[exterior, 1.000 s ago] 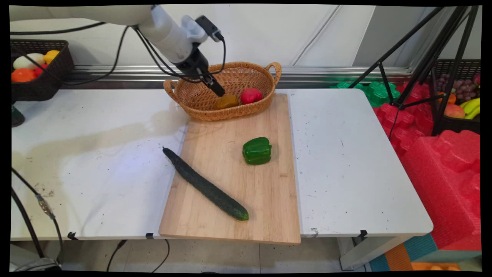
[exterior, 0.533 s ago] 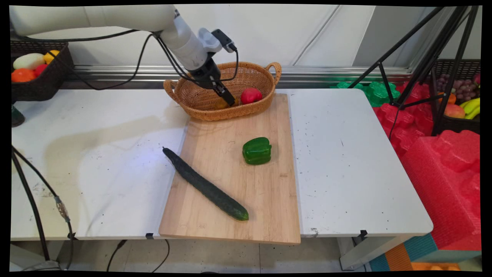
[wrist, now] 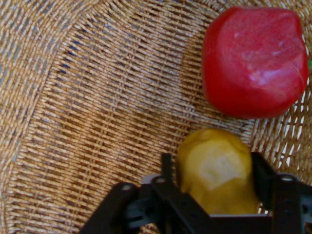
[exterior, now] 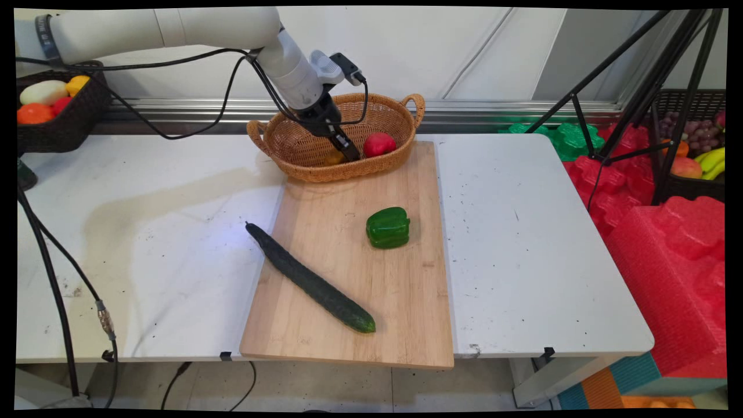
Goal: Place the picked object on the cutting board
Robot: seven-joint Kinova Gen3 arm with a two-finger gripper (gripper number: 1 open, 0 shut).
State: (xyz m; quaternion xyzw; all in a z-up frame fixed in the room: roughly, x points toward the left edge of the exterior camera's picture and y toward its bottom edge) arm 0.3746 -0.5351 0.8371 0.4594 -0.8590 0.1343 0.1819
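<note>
A black two-finger gripper (wrist: 214, 170) reaches down into a wicker basket (exterior: 302, 148) at the far end of a wooden cutting board (exterior: 400, 302), its fingers closing on either side of a yellow fruit (wrist: 217, 168); actual contact cannot be told. A red fruit (exterior: 379, 144) lies just right of it in the basket. Nearer on the board lie a green bell pepper (exterior: 388, 227) and, to its left, a long cucumber (exterior: 310, 283).
</note>
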